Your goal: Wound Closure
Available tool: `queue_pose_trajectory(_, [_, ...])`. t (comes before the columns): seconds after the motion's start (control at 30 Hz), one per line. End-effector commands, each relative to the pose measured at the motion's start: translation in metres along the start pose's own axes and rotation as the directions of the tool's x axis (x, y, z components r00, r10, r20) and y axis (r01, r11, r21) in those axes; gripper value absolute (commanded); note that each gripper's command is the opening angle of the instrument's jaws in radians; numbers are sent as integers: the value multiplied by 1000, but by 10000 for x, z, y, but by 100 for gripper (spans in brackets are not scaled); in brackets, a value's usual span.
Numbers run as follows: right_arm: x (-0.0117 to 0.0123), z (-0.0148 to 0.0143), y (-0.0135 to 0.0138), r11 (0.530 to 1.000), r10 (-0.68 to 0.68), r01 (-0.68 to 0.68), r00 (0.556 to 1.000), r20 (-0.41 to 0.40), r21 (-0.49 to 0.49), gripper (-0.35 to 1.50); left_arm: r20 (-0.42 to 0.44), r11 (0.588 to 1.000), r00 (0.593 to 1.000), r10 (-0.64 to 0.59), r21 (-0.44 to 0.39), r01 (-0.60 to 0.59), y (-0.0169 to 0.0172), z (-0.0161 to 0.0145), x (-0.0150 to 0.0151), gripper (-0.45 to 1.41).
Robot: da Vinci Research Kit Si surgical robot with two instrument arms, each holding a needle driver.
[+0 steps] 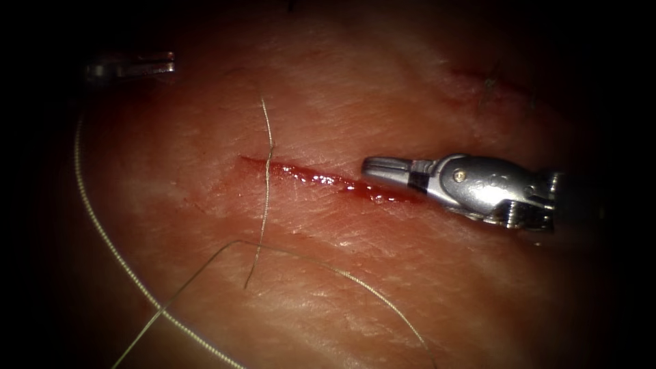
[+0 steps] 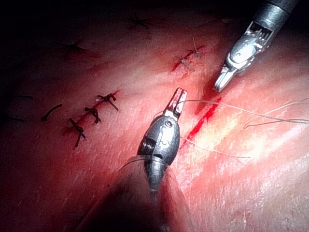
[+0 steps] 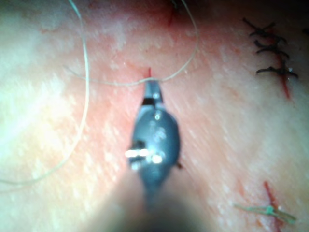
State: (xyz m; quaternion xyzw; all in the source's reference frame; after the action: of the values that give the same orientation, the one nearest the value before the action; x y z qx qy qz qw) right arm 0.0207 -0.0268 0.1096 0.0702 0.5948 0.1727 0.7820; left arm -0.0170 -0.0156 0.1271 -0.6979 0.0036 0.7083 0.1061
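Resting with its jaws pressed together and nothing between them, the right needle driver (image 1: 383,169) lies low over the right part of the cut (image 1: 307,176), its tip pointing along the cut toward the left. The left wrist view shows that tool (image 2: 221,83) the same way, tips together just above the cut's far end. Red fluid (image 1: 369,191) lines the cut beneath and beside the tip.

Further left, well apart from that tip, a pale thread (image 1: 266,184) crosses the cut near its left end, running from the tissue (image 1: 383,273) above to a free end below. More thread arcs across the tissue below the cut and sweeps down the left side. In the right wrist view a strand (image 3: 120,83) curves past just beyond the tool's tip (image 3: 152,92).

The left needle driver (image 1: 130,66) sits up at the far left, well away from the cut; from its own camera (image 2: 176,104) a strand runs off beside its tip, and I cannot tell whether it grips anything.

I cannot tell where the needle is.

Older cuts closed with dark knots (image 2: 94,113) lie off to the side.
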Motion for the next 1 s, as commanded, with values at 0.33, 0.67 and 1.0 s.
queue_pose_trajectory(0.33, [10, 126, 3, 998, -33, 36, 998, -61, 43, -35, 3, 1000, 1000, 8, 6, -8, 35, 16, -7, -45])
queue_pose_trajectory(0.67, [6, 166, 20, 999, -42, 43, 995, -96, 18, -35, 4, 1000, 1000, -30, 8, 30, 67, 28, -43, -45])
queue_pose_trajectory(1.0, [-3, 167, 30, 1000, 25, -26, 979, -204, -2, -35, 2, 998, 998, -61, 8, 61, 85, 51, -91, -45])
